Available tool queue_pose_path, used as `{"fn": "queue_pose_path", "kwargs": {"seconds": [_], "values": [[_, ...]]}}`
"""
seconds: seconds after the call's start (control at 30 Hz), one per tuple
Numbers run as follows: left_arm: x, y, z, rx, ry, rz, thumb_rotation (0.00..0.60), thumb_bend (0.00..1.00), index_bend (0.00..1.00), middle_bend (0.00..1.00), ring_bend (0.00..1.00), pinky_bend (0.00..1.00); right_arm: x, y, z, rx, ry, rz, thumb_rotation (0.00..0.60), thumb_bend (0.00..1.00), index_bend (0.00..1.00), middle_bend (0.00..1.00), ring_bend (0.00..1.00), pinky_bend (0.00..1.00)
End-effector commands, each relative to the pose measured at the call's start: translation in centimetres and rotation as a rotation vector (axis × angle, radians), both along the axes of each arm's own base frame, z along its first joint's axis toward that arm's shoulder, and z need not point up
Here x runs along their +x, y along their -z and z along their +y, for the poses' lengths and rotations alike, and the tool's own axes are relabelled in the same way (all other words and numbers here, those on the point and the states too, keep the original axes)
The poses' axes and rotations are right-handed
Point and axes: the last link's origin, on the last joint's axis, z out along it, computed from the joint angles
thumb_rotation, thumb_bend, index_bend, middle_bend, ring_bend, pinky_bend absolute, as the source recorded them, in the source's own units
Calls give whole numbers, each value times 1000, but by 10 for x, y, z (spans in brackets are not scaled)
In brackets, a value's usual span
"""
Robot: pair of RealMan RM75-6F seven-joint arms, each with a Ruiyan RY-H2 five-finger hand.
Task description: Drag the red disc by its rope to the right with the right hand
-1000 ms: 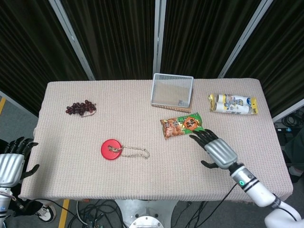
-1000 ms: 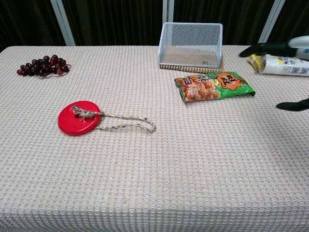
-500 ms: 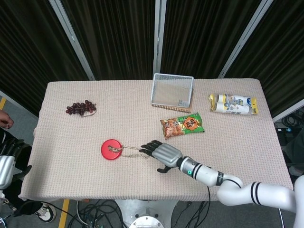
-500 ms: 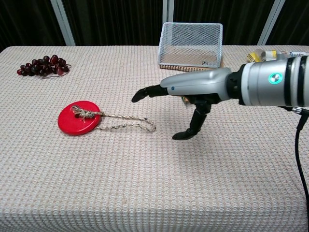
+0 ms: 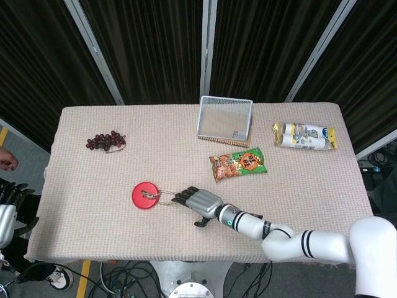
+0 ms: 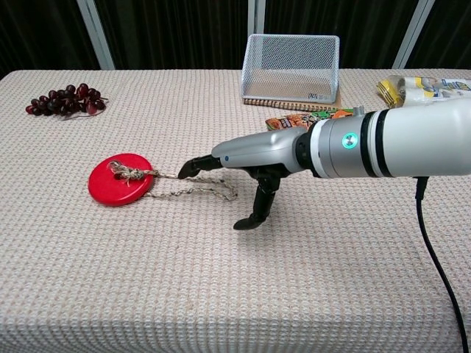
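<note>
- The left hand (image 5: 7, 211) sits low at the far left edge of the head view, off the side of the table (image 5: 93, 230). It holds nothing. Its dark fingers point up with small gaps between them.
- A bunch of dark grapes (image 5: 105, 141) lies near the back left of the table.
- The red disc (image 5: 144, 195) lies flat on the cloth, left of the middle and toward the front.
- The rope (image 6: 193, 188) is tied at the middle of the red disc. It runs to the right and makes a long loop on the cloth.
- The right hand (image 5: 197, 202) reaches in from the right, just above the loop end of the rope. Its fingers are stretched out flat toward the red disc, and its thumb (image 6: 254, 212) points down at the cloth. The hand has not grabbed anything.
- A wire basket (image 5: 224, 118) stands at the back, near the middle of the table.
- A green and orange snack bag (image 5: 238, 164) lies in front of the wire basket.
- A white and yellow packet (image 5: 303, 135) lies at the back right.
</note>
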Motion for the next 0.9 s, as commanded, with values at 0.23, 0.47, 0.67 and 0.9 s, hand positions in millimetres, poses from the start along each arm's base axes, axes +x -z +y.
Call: {"fn": "queue_pose_path", "kwargs": {"seconds": [0.23,0.47,0.67,0.9], "values": [[-3,0,-1,-1,-12,-3,600,191,274,184,99,164,1,9,3,14,20,0,600,262,0,101,0,0],[-4,0,-1,-2,-16,-6,600,192,275,184,99,164,-1,10,4,20,46,-16,600,330,0,196,0,0],[-4,0,-1,-6,-19,-4,600,192,275,183,99,164,-7,12,5,29,66,-15,600,370,0,340,0,0],[-5,0,-2,-3,-21,-6,600,192,277,184,99,164,-6,11,7,70,151,-68,600,406,0,453,0,0]]}}
